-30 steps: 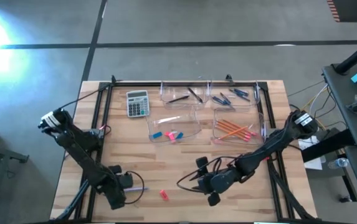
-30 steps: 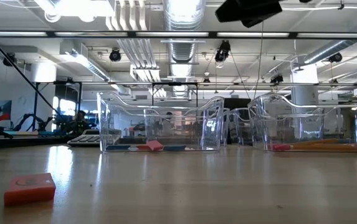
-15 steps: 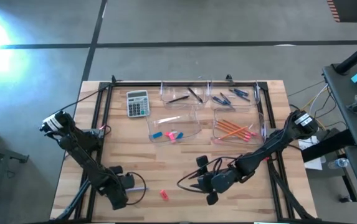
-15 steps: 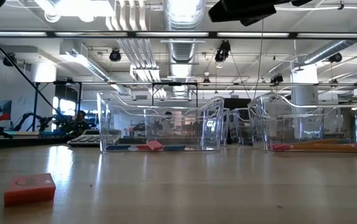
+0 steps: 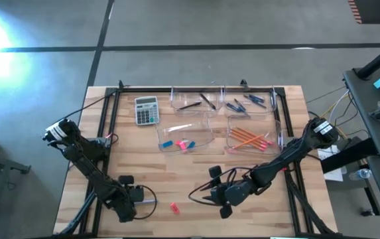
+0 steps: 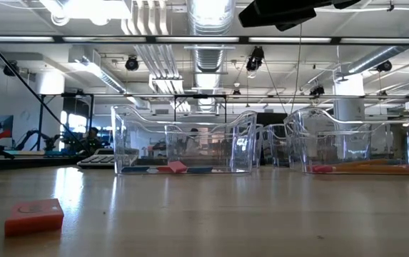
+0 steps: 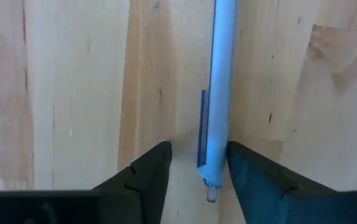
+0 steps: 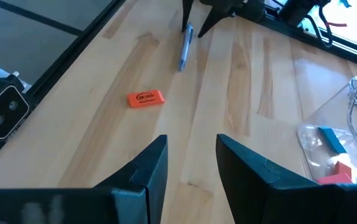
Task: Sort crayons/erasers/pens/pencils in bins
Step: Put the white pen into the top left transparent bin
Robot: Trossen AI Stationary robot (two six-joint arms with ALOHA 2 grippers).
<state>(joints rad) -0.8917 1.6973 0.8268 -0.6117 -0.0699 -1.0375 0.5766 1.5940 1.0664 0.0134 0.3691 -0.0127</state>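
A light blue pen (image 7: 220,87) lies flat on the wood near the table's front left (image 5: 148,199). My left gripper (image 7: 198,165) points down over it, open. Its fingers stand on either side of the pen's clip end without clearly touching it. An orange-pink eraser (image 5: 174,207) lies flat to the pen's right (image 8: 145,98). My right gripper (image 8: 190,165) hangs open above the table's near middle (image 5: 216,194), pointing toward eraser and pen. Four clear bins stand at the back: dark pens (image 5: 193,101), blue pens (image 5: 248,103), erasers (image 5: 184,136), pencils (image 5: 249,138).
A grey calculator (image 5: 146,109) lies at the far left beside the bins. Dark frame rails (image 5: 113,113) run along the table's left and right sides. Bare wood stretches between the bins and the near edge, where the eraser (image 6: 34,216) lies.
My left gripper has come down toward the pen and shifted slightly toward the table's right. The pen and the eraser lie where they were.
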